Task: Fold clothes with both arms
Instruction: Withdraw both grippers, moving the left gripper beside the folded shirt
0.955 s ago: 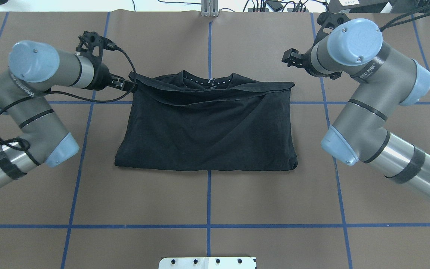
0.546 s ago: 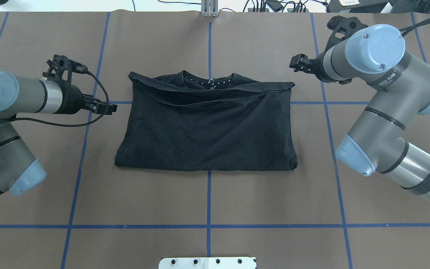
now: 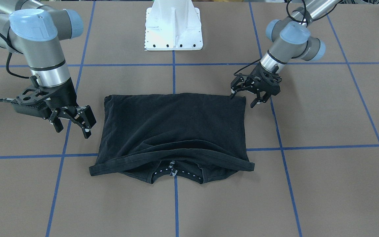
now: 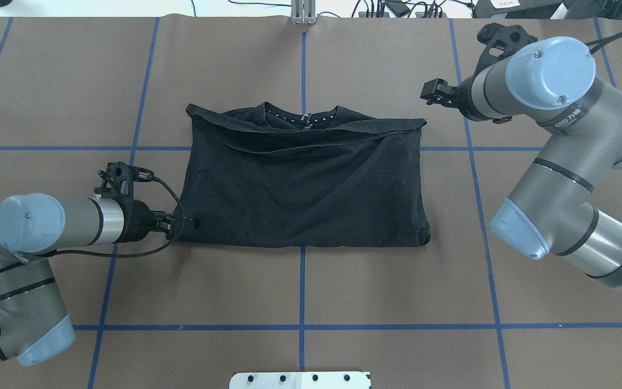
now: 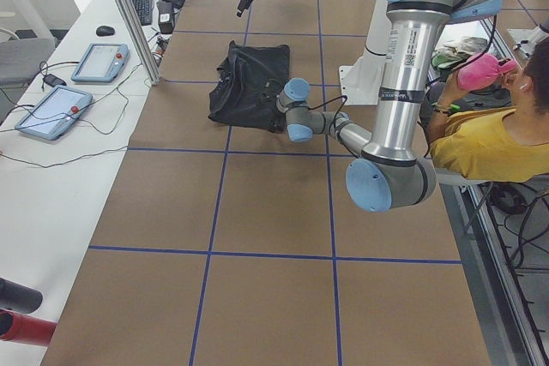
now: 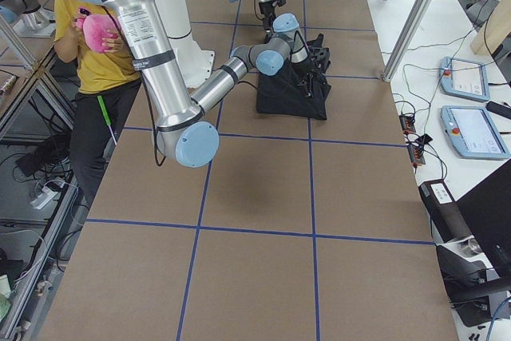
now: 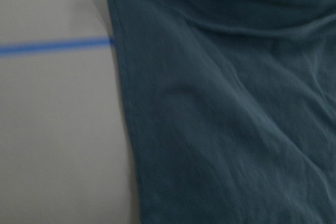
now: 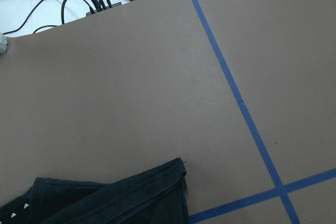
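black t-shirt (image 4: 300,189), long axis crosswise, collar (image 4: 303,115) far

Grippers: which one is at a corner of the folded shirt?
The left gripper, open at the black T-shirt's corner on the robot's side. The right gripper hangs open beside the opposite edge, clear of the cloth.

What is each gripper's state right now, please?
Left black two-finger gripper: open, beside a corner of the folded black T-shirt, gripping nothing.
Right black two-finger gripper: open, holding nothing.
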{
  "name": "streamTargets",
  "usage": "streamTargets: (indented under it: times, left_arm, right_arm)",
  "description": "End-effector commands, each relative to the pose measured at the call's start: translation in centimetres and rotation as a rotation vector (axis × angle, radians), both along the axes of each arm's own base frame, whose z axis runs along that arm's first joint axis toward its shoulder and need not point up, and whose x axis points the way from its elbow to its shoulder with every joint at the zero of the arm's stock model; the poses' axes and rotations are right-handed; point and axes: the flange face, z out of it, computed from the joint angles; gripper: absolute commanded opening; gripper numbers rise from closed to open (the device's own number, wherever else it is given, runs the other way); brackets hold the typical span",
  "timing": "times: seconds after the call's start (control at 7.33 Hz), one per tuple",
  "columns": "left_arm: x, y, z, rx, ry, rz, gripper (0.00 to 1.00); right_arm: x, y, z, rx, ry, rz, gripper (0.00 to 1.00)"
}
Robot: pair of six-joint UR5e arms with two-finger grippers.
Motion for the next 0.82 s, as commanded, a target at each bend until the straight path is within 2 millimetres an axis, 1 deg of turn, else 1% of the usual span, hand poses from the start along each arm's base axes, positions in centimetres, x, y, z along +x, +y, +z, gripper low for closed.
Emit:
streamTargets:
  times: [0.0, 0.14, 0.41, 0.55, 0.68]
  left_arm:
    - [0.48, 1.88, 1.87, -0.020, -0.028, -0.005, 0.99]
    - [0.43, 1.91, 2.13, -0.022, -0.032, -0.005, 0.87]
    - [0.41, 1.95, 2.06, -0.023, -0.030, -0.003, 0.27]
    - [0.43, 1.96, 1.89, -0.023, -0.027, -0.001, 0.00]
    - [0.23, 2.09, 1.36, -0.020, -0.016, 0.001, 0.00]
  right_arm:
    - [0.35, 0.50, 0.09, 0.005, 0.000, -0.005, 1.00]
    - [0.35, 0.50, 0.09, 0.003, -0.002, -0.003, 1.00]
    - [0.37, 0.53, 0.02, 0.003, -0.004, -0.002, 1.00]
    - [0.35, 0.50, 0.08, 0.004, -0.001, -0.004, 1.00]
    - [0.32, 0.47, 0.15, 0.004, 0.001, -0.006, 1.00]
